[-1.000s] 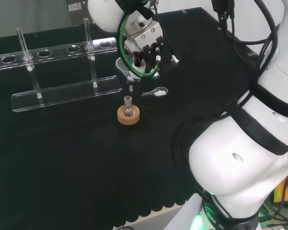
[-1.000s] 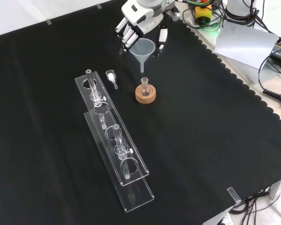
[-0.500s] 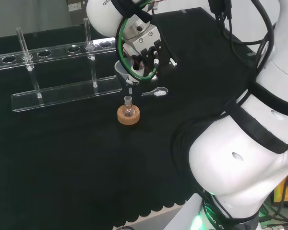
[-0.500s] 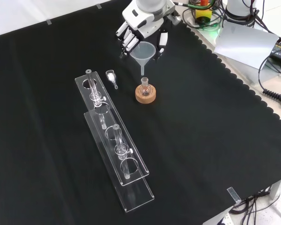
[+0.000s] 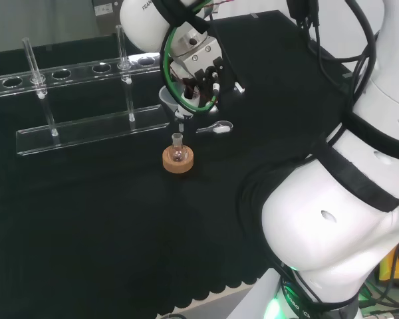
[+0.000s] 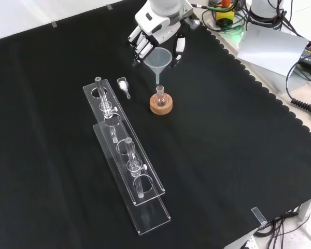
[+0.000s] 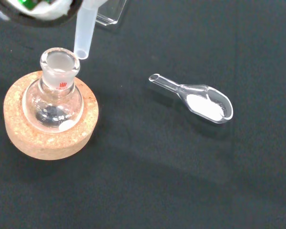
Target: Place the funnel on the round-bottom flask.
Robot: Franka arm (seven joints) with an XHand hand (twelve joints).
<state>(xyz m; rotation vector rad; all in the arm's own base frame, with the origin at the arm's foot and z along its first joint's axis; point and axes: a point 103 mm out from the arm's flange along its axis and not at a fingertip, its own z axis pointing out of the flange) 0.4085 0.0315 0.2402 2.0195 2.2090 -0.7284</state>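
The hand (image 6: 156, 32) is shut on a clear plastic funnel (image 6: 159, 58), fingers curled round its cone. In the head view the hand (image 5: 197, 74) holds the funnel (image 5: 173, 101) just above and behind the flask. A small round-bottom flask (image 6: 160, 97) stands upright on a cork ring (image 6: 160, 106) in the middle of the cloth. In the wrist view the funnel's stem (image 7: 84, 33) hangs with its tip just beside the rim of the flask's open neck (image 7: 60, 63), a little above it. The flask (image 5: 178, 151) looks empty.
A clear scoop (image 7: 200, 101) with white powder lies on the cloth beside the cork ring (image 7: 50, 126). A long clear test-tube rack (image 6: 125, 154) with a few tubes stands to the left in the front view. The arm's white links (image 5: 346, 199) stand at the head view's right.
The hand has barely moved, and the stem tip still hangs close over the neck. Flask, scoop and rack have not moved.
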